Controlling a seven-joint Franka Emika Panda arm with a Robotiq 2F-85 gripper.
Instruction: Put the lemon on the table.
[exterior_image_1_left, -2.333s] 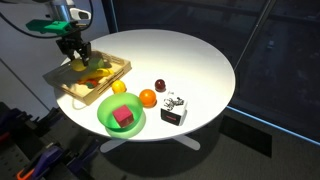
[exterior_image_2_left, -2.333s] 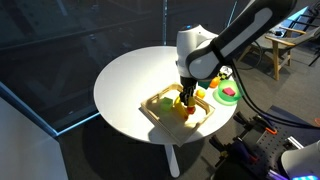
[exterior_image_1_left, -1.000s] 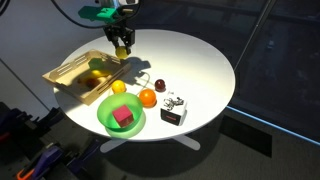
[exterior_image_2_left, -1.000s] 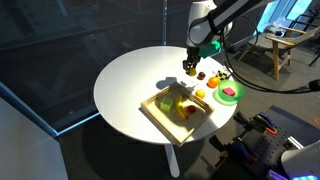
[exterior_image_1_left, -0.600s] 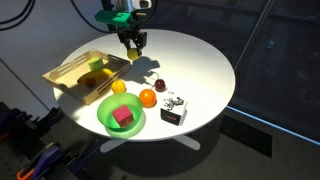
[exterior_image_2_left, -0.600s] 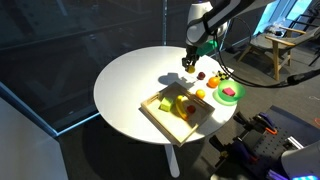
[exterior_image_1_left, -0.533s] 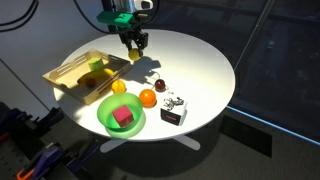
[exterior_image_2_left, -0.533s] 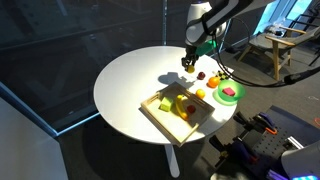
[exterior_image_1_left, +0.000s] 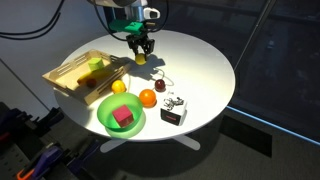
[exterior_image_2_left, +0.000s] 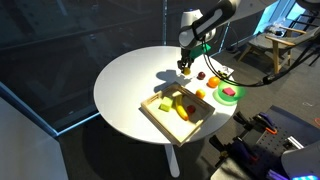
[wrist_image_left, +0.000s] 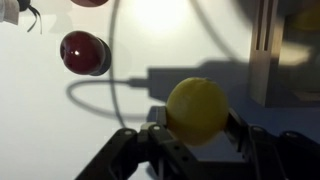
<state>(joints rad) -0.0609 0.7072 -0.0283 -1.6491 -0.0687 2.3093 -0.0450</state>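
Observation:
My gripper (exterior_image_1_left: 140, 50) is shut on the lemon (exterior_image_1_left: 140, 59), a small yellow round fruit. It holds the lemon low over the round white table (exterior_image_1_left: 195, 60), just past the far end of the wooden tray (exterior_image_1_left: 70, 80). In the wrist view the lemon (wrist_image_left: 197, 108) sits between both fingers of the gripper (wrist_image_left: 197, 130), with its shadow on the white top. The gripper (exterior_image_2_left: 185, 62) and lemon (exterior_image_2_left: 186, 69) also show in an exterior view. The lemon does not touch the table.
A dark red fruit (wrist_image_left: 84, 52) lies near the gripper. An orange ball (exterior_image_1_left: 148, 98), a bigger yellow fruit (exterior_image_1_left: 119, 87), a green bowl (exterior_image_1_left: 122, 116) holding a red block, and a small black-and-white box (exterior_image_1_left: 174, 113) sit near the table's edge. The tray (exterior_image_2_left: 180, 108) holds more fruit pieces.
The gripper has carried the lemon out of the tray, across over the open table top, at about the same height.

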